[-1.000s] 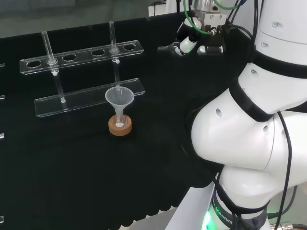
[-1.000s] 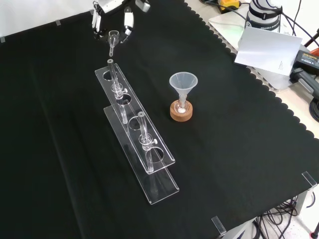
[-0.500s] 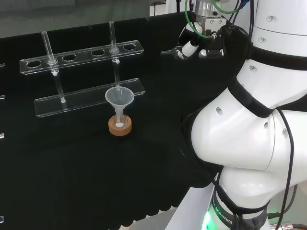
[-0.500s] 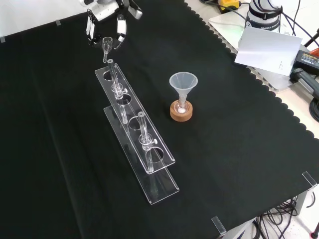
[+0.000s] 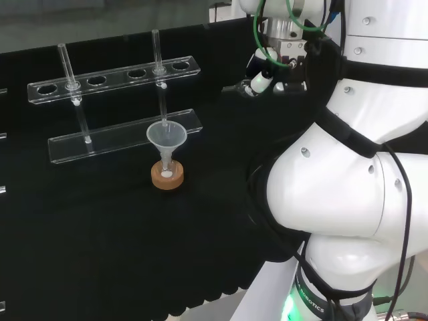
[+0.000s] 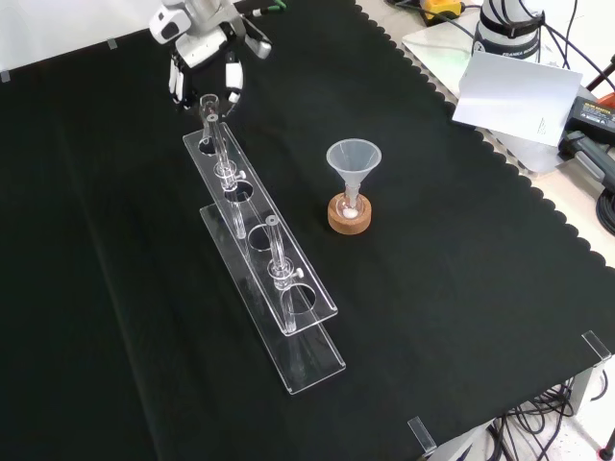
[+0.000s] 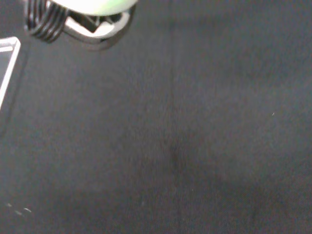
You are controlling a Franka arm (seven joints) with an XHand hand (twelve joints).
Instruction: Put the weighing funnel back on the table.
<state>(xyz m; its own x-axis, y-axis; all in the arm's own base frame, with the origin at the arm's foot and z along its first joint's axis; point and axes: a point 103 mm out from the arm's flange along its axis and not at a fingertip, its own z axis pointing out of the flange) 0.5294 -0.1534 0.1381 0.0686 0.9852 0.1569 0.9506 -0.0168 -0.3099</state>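
Note:
In the front view the hand (image 6: 200, 29) hangs at the top left, just beyond the far end of the clear tube rack (image 6: 288, 317). Its fingers (image 6: 233, 79) point down and pinch a small clear weighing funnel (image 6: 209, 101), on its side with the stem toward the rack, above the cloth. In the head view the hand (image 5: 265, 67) is at the top, left of the white arm links, to the right of the rack (image 5: 107, 137). A blurred part of the hand (image 7: 87, 12) shows in the wrist view over bare black cloth.
The rack holds two upright glass tubes (image 6: 275, 252). The big funnel (image 6: 353, 159) stands in a small flask on a cork ring (image 6: 349, 217), right of the rack in the front view. Papers and cables (image 6: 514, 91) lie off the cloth at the top right.
The hand, still holding the weighing funnel, has come lower and nearer in the front view, from the top edge down to the rack's far end.

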